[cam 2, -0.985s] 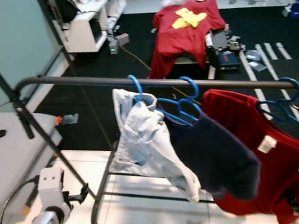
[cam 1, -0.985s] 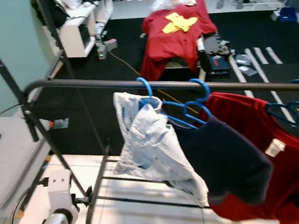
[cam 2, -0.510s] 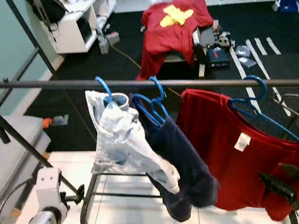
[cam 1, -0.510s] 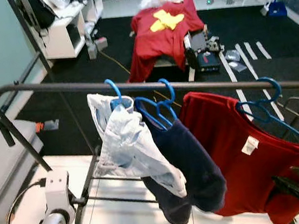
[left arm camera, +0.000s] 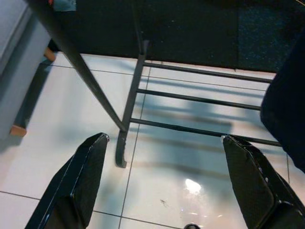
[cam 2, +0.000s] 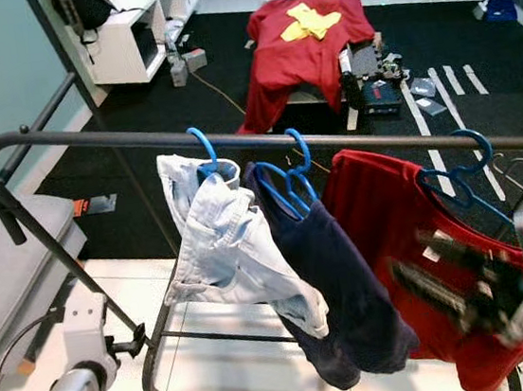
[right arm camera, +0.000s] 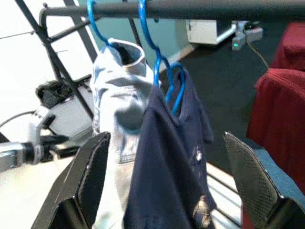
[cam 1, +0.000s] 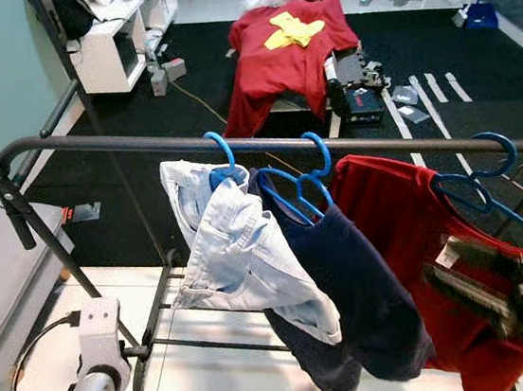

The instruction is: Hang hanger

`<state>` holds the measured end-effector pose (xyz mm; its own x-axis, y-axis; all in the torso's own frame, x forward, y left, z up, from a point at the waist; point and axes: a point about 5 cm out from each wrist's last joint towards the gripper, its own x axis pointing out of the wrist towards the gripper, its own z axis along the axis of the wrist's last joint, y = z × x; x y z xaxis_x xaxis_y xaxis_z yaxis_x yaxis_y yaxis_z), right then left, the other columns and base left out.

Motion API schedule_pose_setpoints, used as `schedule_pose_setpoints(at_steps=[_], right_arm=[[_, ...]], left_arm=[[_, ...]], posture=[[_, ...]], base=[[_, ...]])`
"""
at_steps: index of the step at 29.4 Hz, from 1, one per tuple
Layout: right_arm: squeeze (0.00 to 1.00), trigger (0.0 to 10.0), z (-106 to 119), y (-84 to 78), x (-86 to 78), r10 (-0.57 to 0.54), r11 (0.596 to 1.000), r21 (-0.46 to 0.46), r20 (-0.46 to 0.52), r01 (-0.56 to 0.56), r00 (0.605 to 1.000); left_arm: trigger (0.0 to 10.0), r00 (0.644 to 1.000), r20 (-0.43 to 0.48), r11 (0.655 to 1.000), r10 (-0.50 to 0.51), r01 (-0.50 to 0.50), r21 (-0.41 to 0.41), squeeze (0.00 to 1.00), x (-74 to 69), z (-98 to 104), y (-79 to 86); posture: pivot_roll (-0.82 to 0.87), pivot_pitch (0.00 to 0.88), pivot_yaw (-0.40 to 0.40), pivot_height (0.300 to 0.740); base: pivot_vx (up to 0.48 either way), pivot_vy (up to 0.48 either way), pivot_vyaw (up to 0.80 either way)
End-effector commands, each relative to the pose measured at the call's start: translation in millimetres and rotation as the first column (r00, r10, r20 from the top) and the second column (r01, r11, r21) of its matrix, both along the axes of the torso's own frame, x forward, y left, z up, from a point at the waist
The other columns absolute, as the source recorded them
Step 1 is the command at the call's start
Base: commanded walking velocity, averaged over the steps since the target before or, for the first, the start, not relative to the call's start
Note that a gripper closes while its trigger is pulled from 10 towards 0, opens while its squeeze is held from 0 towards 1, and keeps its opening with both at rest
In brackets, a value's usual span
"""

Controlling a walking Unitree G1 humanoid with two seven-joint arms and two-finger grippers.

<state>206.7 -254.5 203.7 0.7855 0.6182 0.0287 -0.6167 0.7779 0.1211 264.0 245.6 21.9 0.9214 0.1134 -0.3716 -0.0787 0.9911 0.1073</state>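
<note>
Right wrist view: right gripper (right arm camera: pixel 167 186) spread wide, empty, facing navy shirt (right arm camera: pixel 176 157) on blue hanger (right arm camera: pixel 159 62).

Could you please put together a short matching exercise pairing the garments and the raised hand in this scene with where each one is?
Things:
1. pale blue denim garment
2. navy shirt
3. red cloth with the yellow cloth on it
4. right hand

Places:
A. draped over furniture across the room
B. raised in front of the hanging red shirt
C. leftmost garment on the rail
D. hanging between two other garments

Pairs: 1-C, 2-D, 3-A, 4-B
</note>
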Motion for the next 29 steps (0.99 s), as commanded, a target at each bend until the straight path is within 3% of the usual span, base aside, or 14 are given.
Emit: schedule_pose_setpoints(at_steps=[1, 3, 6, 12, 17, 21, 23, 27, 29], right_arm=[[0.00, 10.0, -8.1, 4.8, 8.2, -0.032, 0.997, -0.075, -0.049, 0.028, 0.998], [0.00, 10.0, -14.7, 8.0, 20.5, -0.086, 0.984, -0.161, -0.070, 0.074, 0.994], [0.00, 10.0, -24.0, 10.6, 32.2, -0.126, 0.971, -0.217, -0.097, 0.103, 0.987], [0.00, 10.0, -37.2, 14.4, 53.8, -0.159, 0.963, -0.241, -0.135, 0.123, 0.978], [0.00, 10.0, -25.7, 19.5, 70.8, -0.174, 0.971, -0.181, -0.087, 0.156, 0.981], [0.00, 10.0, 4.4, 16.9, 84.5, -0.239, 0.971, -0.001, 0.015, 0.239, 0.971], [0.00, 10.0, 11.1, 24.4, 84.3, -0.204, 0.978, 0.046, 0.030, 0.202, 0.979], [0.00, 10.0, -5.0, 55.0, 80.0, -0.064, 0.997, -0.052, -0.033, 0.062, 0.997], [0.00, 10.0, -9.6, 59.9, 79.4, -0.041, 0.997, -0.070, -0.055, 0.038, 0.998]], left_arm=[[10.0, 1.000, -0.020, 1.000, 0.011, -0.011, 0.014, 0.00, -4.0, -4.0, 4.5], [10.0, 1.000, -0.020, 1.000, 0.013, -0.012, 0.011, 0.00, -4.1, -4.5, 4.0], [10.0, 1.000, -0.020, 1.000, 0.012, -0.012, 0.009, 0.00, -4.4, -5.8, 2.3], [10.0, 1.000, -0.011, 1.000, 0.010, -0.010, 0.004, 0.00, -3.1, -4.7, -0.5], [10.0, 1.000, -0.005, 1.000, 0.012, -0.012, 0.004, 0.00, -3.6, -4.1, -0.1], [10.0, 1.000, -0.008, 1.000, 0.014, -0.014, 0.002, 0.00, -5.8, -5.9, -0.6], [10.0, 1.000, -0.010, 1.000, 0.013, -0.013, -0.004, 0.00, -7.4, -7.5, -2.1], [10.0, 1.000, -0.011, 1.000, 0.007, -0.007, -0.012, 0.00, -9.2, -8.9, -6.4], [10.0, 1.000, -0.010, 1.000, 0.005, -0.006, -0.013, 0.00, -9.5, -9.0, -7.0]], posture=[[-0.03, 0.088, -0.003, 0.740], [-0.02, 0.088, -0.004, 0.740], [-0.02, 0.088, -0.006, 0.740], [-0.01, 0.085, -0.010, 0.740], [0.00, 0.087, -0.013, 0.740], [0.00, 0.089, -0.015, 0.740], [0.00, 0.093, -0.016, 0.740], [0.00, 0.101, -0.020, 0.740], [0.00, 0.101, -0.020, 0.740]], base=[[0.000, 0.000, 0.00], [0.000, 0.000, 0.00], [0.000, 0.000, 0.00], [0.000, 0.000, 0.00], [0.000, 0.000, 0.00], [0.000, 0.000, 0.00], [0.000, 0.000, 0.00], [0.000, 0.000, 0.00], [0.000, 0.000, 0.00]])
